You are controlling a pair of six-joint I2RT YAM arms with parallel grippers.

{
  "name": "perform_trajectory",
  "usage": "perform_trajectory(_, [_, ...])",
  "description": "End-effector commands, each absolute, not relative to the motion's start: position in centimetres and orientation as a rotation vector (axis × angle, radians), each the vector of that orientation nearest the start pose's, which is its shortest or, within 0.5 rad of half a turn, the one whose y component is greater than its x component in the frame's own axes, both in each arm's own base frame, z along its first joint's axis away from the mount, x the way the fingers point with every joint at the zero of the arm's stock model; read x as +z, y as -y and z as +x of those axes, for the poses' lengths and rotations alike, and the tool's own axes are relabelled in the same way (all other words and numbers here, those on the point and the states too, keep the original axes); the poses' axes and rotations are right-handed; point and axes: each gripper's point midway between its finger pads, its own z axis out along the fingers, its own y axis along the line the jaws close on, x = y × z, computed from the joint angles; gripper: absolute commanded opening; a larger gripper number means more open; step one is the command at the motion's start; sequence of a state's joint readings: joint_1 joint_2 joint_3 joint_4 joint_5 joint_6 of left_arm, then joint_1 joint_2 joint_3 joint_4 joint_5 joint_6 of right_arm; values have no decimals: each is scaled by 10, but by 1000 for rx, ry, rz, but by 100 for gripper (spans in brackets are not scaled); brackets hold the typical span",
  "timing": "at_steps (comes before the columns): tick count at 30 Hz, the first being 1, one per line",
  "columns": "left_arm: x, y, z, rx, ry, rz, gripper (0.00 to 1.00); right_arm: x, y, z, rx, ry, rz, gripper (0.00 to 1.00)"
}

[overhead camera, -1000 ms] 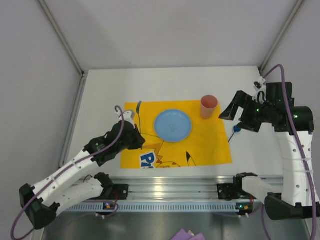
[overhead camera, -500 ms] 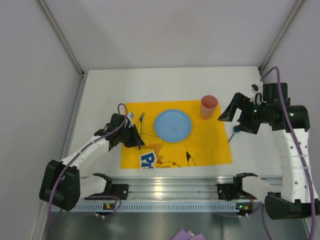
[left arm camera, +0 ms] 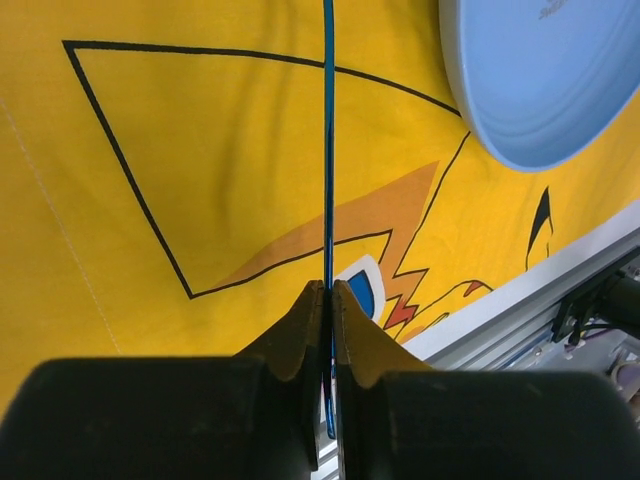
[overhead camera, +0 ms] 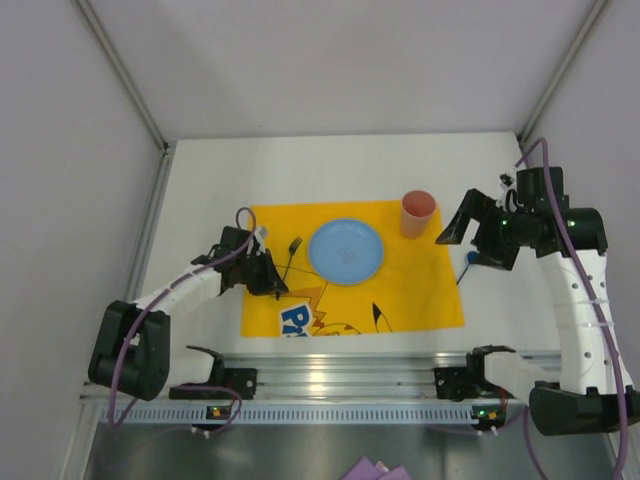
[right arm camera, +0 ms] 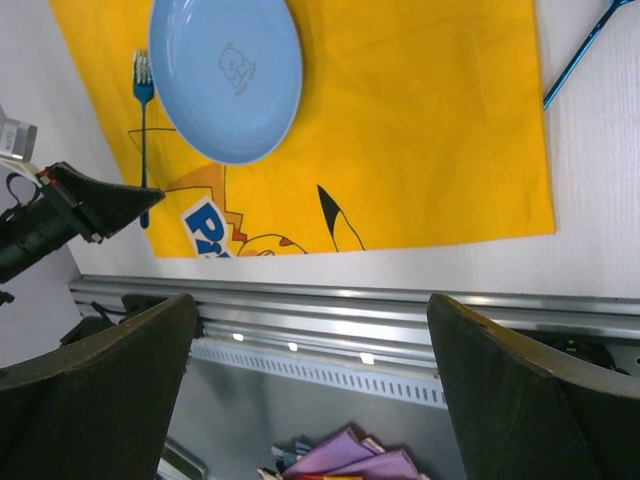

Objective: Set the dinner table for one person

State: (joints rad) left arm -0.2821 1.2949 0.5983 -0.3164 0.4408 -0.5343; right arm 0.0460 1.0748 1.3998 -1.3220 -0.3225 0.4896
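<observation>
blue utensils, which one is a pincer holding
The fork left of the plate, its handle clamped in the left pincer over the yellow placemat. The other utensil lies loose on the white table, right of the placemat.

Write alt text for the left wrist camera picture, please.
The left gripper, shut, pinches a blue fork by its thin handle, which runs straight up the frame over a yellow cartoon placemat. A light blue plate shows at upper right.

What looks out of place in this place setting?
One blue utensil lies slanted on the bare dinner table, off the right edge of the yellow placemat, apart from the blue plate. The fork left of the plate is pinched in the left claw, not yet released.
</observation>
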Motion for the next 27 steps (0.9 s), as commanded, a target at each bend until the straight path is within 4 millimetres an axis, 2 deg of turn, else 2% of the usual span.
perform_trajectory(1, [59, 164, 231, -866, -2640, -214, 7, 257, -80, 208, 572, -2561, 452, 100])
perform_trajectory(3, [58, 161, 230, -852, -2637, -273, 0, 253, -79, 210, 562, -2564, 458, 100])
perform_trajectory(7, [58, 151, 227, -802, -2588, -391, 0, 243, -79, 213, 556, -2576, 482, 100])
perform_trajectory(13, [44, 138, 221, -694, -2632, -417, 1, 240, -76, 220, 532, -2581, 493, 100])
perform_trajectory(16, [42, 139, 221, -699, -2635, -405, 11, 236, -75, 221, 520, -2586, 503, 100])
perform_trajectory(19, [43, 138, 225, -678, -2632, -395, 32, 226, -69, 220, 472, -2600, 521, 100])
perform_trajectory(20, [44, 137, 225, -670, -2635, -394, 44, 223, -67, 221, 456, -2601, 522, 100])
perform_trajectory(23, [45, 132, 227, -628, -2641, -398, 58, 201, -55, 221, 366, -2609, 563, 100])
perform_trajectory(24, [48, 132, 227, -630, -2632, -398, 59, 185, -51, 217, 329, -2637, 597, 100])
perform_trajectory(26, [51, 132, 228, -633, -2620, -403, 60, 173, -48, 223, 319, -2625, 624, 100])
perform_trajectory(27, [57, 132, 229, -636, -2610, -405, 60, 159, -43, 220, 293, -2639, 679, 100])
